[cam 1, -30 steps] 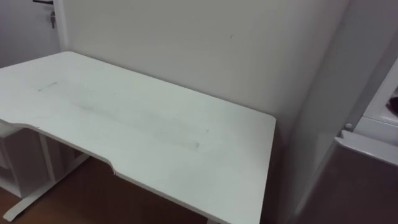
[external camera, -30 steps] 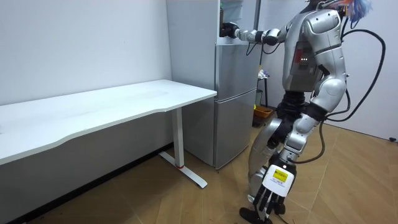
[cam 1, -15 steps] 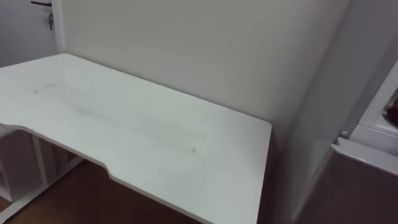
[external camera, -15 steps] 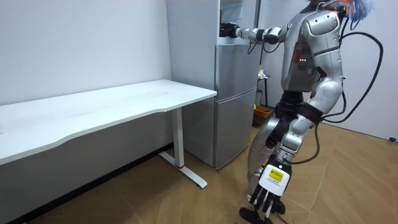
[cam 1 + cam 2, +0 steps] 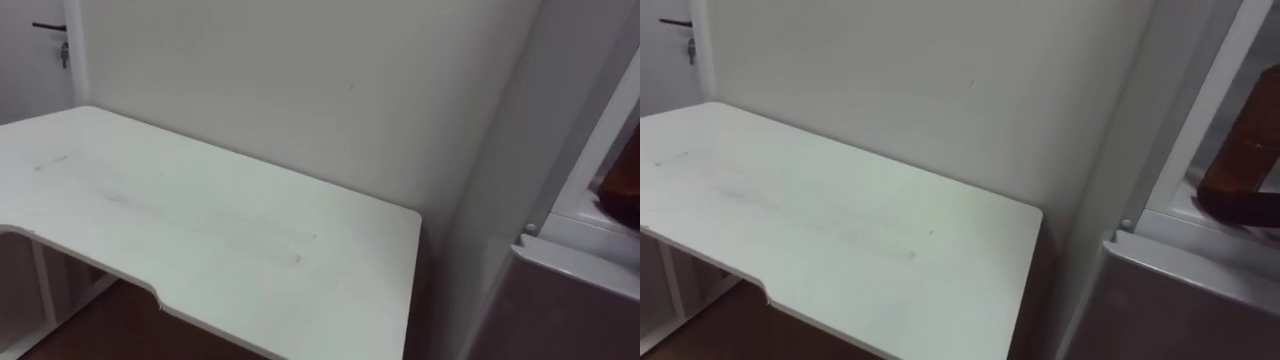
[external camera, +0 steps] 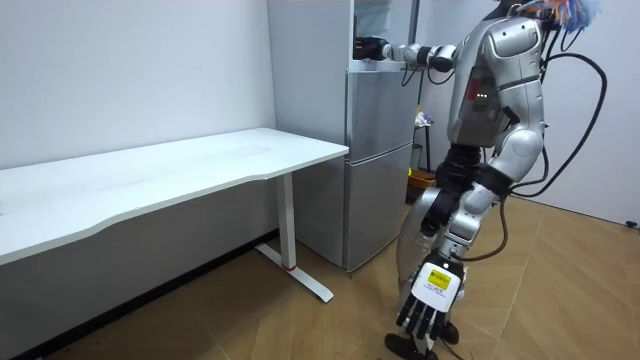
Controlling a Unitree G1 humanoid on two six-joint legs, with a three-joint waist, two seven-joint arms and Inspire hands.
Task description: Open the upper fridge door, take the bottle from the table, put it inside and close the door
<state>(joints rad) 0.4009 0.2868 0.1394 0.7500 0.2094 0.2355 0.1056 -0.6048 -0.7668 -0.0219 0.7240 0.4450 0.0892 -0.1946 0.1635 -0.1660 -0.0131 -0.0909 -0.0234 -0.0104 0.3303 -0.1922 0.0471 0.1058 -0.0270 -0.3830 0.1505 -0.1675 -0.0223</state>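
A brown bottle [image 5: 1243,160] shows blurred at the right edge of the right eye view, tilted inside the open upper fridge compartment [image 5: 1196,215]. Dark fingers of my right hand [image 5: 1238,208] lie across its lower end. In the room view I stand in front of the grey fridge [image 6: 378,160], and my right arm reaches forward, with the right hand [image 6: 368,47] at the upper compartment's opening. My left hand [image 6: 428,303] hangs low beside my leg with relaxed fingers and holds nothing.
A long white desk [image 5: 200,230] stands against the wall to my left, its end close to the fridge's side [image 5: 490,200]. The closed lower fridge door [image 5: 1180,310] is below the opening. A door handle [image 5: 45,27] shows at the far left.
The eye view has shifted right toward the fridge, so the camera moved. In the room view my body leans a little and the hanging left hand swings slightly left. The right hand stays at the opening.
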